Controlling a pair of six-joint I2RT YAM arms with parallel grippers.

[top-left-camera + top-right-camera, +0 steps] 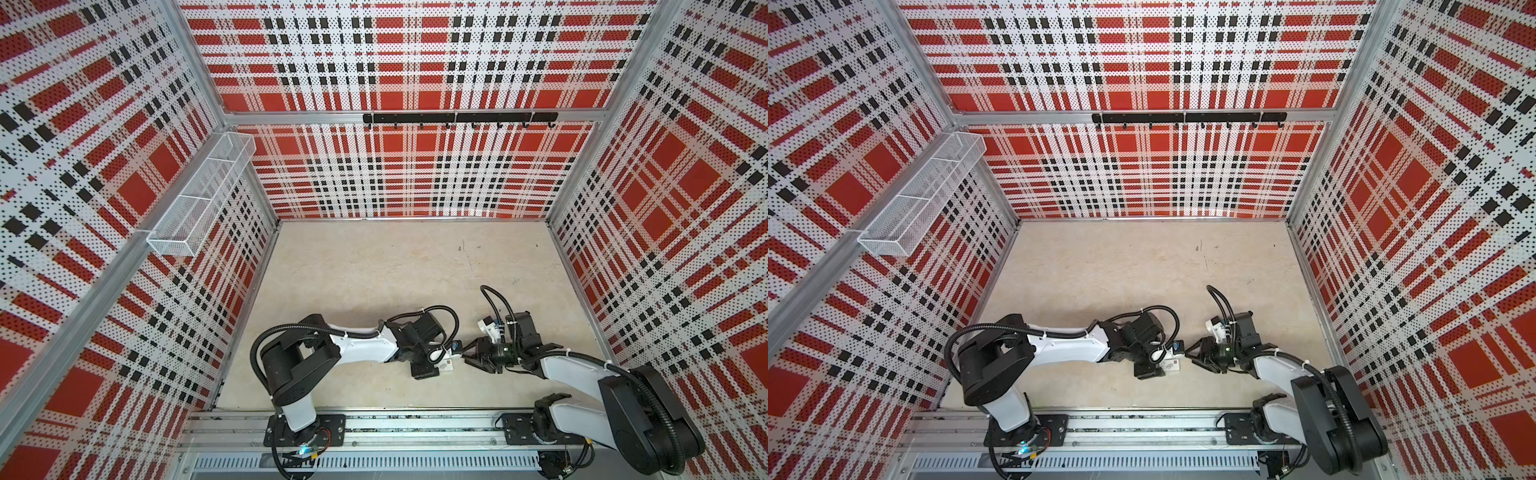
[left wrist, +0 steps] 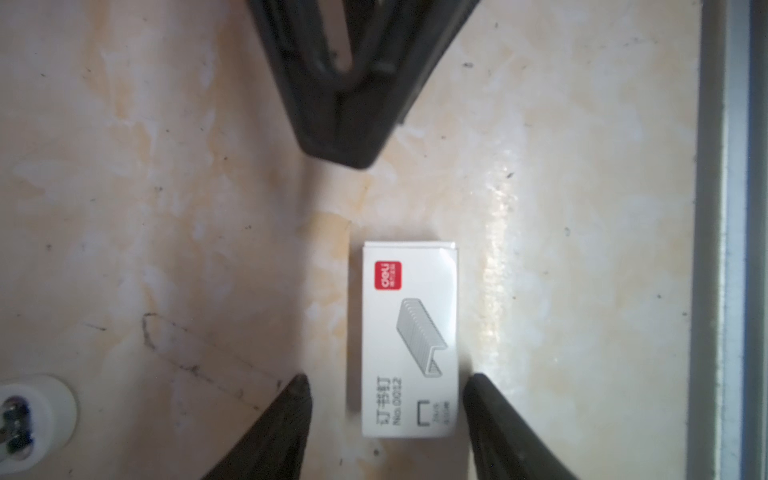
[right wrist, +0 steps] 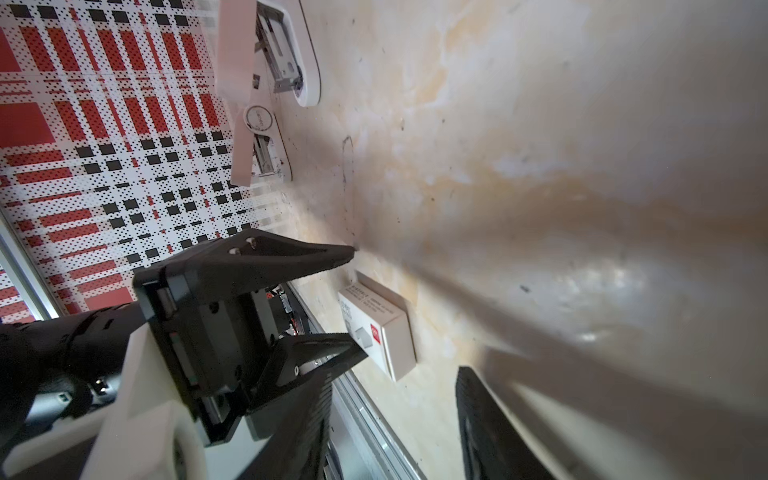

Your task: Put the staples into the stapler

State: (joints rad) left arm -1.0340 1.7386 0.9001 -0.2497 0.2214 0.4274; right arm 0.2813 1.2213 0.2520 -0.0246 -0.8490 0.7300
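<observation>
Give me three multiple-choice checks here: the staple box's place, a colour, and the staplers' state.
1. Where is the staple box?
A. Resting on top of a stapler
B. Flat on the table, between the fingers of the left gripper
C. Lifted clear of the table

2. What colour is the logo on the box?
A. Blue
B. Green
C. Red

3. How are the near stapler and the far stapler set?
A. Open, pink tops swung up
B. Closed flat
C. Stacked on each other

Answers:
1 B: the left wrist view shows it lying with a finger on either side.
2 C: a red square on the white face.
3 A: the right wrist view shows bare metal channels under both raised tops.
</observation>
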